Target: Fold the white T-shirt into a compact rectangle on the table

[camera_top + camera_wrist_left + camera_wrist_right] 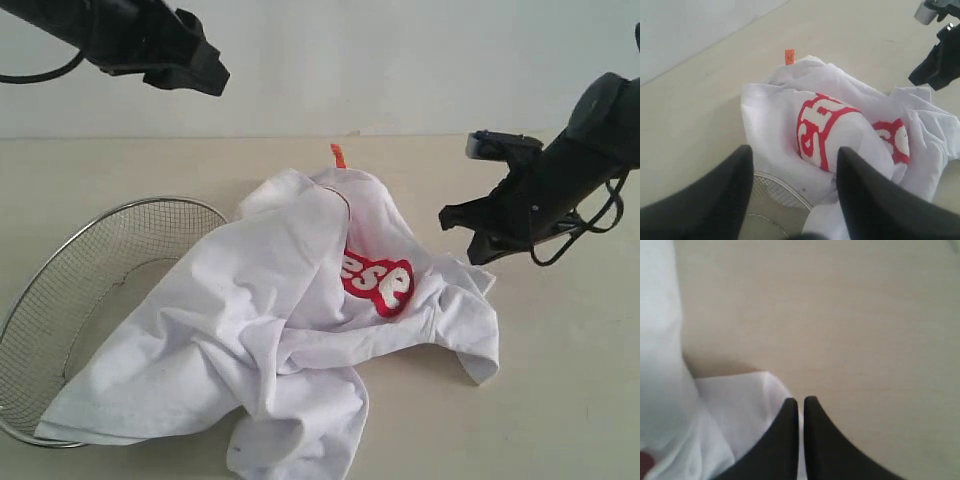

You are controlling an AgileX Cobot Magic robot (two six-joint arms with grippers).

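Note:
The white T-shirt lies crumpled on the table, its lower left part draped over a wire basket. Its red lettered band is bunched near the middle, and the orange collar tag sticks up at the far side. My left gripper hangs high at the upper left, clear of the cloth. In the left wrist view it is open and empty above the shirt and basket rim. My right gripper hovers over the shirt's right edge. In the right wrist view it is shut, with cloth below.
A round steel wire-mesh basket sits at the left, partly under the shirt; its rim shows between the left fingers. A pale wall stands behind the table. Bare tabletop stretches to the right of the shirt.

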